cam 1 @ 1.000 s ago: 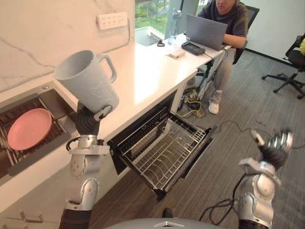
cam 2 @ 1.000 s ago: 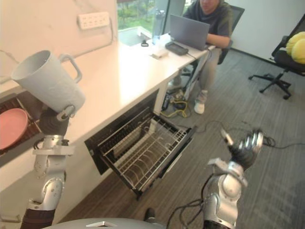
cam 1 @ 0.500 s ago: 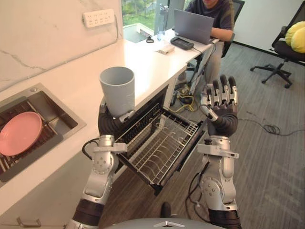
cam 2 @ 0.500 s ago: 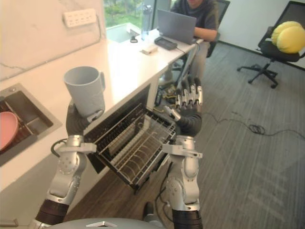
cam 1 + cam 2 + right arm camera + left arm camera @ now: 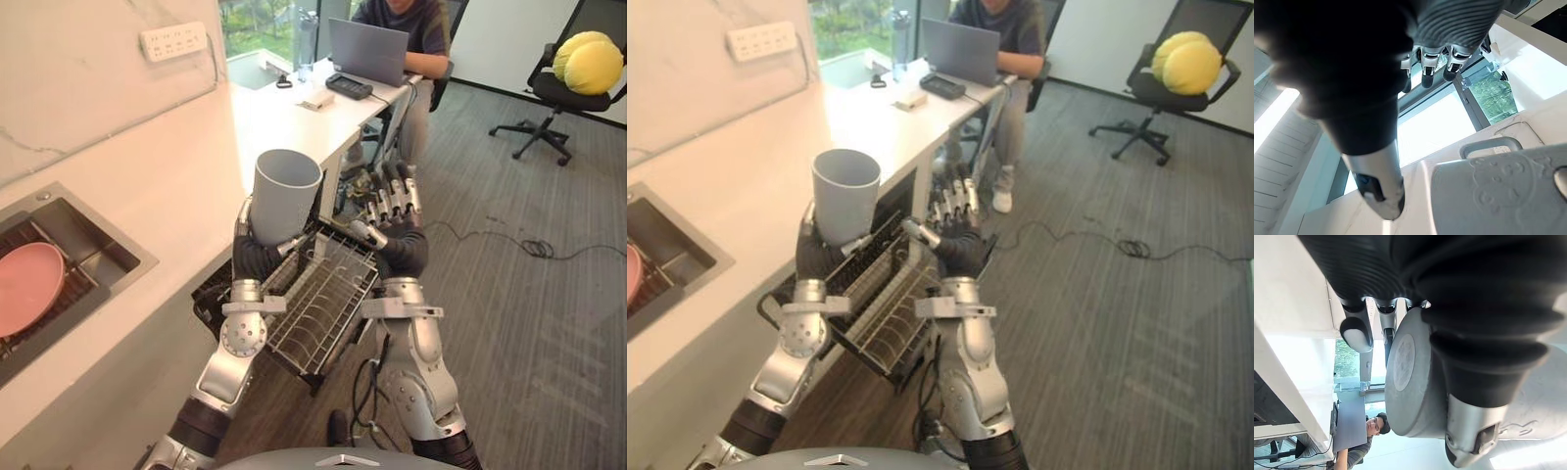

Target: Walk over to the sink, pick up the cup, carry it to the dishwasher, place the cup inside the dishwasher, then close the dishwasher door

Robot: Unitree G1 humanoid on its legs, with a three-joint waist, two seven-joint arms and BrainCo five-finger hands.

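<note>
Left eye view: held cup [image 5: 284, 201] upright, mouth up.

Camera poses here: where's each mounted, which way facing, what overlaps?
Left eye view: on the head, looking down at the open dishwasher rack; both arms show, left hand gripping the grey cup, right hand open beside it.
Right eye view: same head, offset sideways; same scene and arms.
Left wrist view: on the left wrist, looking along the hand at the cup's base; its fingers show.
Right wrist view: on the right wrist, looking past its straight fingers at the cup's handle side.
Shared: the cup is in all four.
</note>
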